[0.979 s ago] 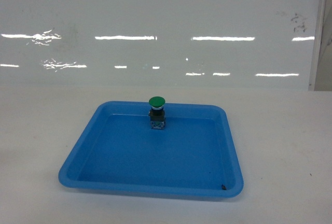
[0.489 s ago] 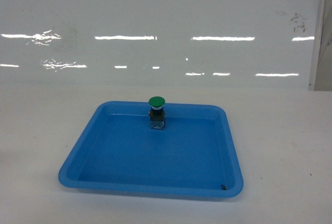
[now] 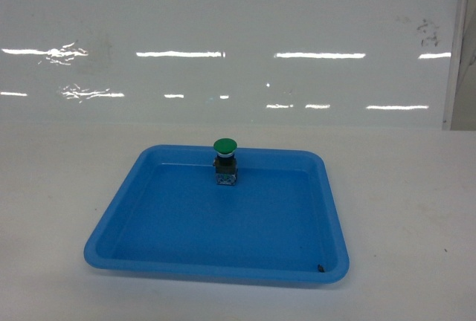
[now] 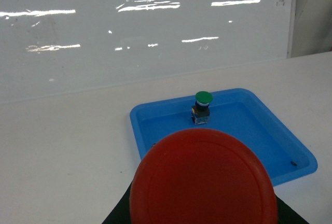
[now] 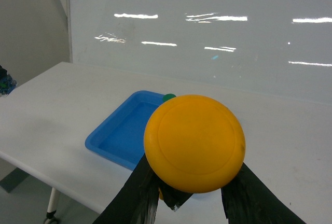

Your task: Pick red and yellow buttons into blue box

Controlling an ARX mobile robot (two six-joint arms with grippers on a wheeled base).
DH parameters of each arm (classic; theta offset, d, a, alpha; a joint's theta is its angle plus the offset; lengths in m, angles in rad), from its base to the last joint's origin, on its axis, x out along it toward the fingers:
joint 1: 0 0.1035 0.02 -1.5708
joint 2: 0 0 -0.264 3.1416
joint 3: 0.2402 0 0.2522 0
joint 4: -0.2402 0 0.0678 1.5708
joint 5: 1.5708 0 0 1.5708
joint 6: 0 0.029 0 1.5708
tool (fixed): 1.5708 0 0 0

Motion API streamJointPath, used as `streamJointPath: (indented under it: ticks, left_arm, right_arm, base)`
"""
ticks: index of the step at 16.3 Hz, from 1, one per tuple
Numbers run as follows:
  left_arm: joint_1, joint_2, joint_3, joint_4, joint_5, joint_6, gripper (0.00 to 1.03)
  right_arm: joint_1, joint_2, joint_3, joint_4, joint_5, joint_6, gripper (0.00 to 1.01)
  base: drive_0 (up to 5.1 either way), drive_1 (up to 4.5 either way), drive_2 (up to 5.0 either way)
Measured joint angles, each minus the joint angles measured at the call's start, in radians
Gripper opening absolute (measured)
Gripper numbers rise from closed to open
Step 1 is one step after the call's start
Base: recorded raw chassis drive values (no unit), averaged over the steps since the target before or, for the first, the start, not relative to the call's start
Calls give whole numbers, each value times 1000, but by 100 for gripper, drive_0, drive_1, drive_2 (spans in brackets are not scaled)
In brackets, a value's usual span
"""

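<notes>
Both buttons lifted, transport step in hand. Left wrist view: red button (image 4: 202, 182) fills the lower frame, cap toward the lens, dark finger edges showing beneath it, so the left gripper (image 4: 205, 211) reads as closed on its base, though the pads themselves are hidden by the cap. Right wrist view: yellow button (image 5: 194, 142) likewise held cap-up, the right gripper (image 5: 189, 195) with dark fingers (image 5: 132, 195) clamped narrow below the cap. Blue box, the shallow tray, appears in every view; its position can be told. Next move, by my reckoning: carry each arm to the box, get over its rim, then release. Head view shows neither arm nor either held button, only the shallow blue tray (image 3: 104, 233) on the white table (image 3: 405, 209) with the green push-button (image 3: 225, 161) upright near its far wall. Wrist views confirm the tray and green push-button, and place both arms well back from the tray. Right wrist view alone shows the table's near edge and floor below.
</notes>
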Motion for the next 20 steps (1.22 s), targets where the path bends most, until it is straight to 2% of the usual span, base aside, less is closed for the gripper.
streamJointPath:
  ticks: [20]
  left_arm:
    - [11,9,-13,-10,5,1,24]
  right_arm:
    - [0,0,0,0,-3,0,26]
  base:
    - [0,0,0]
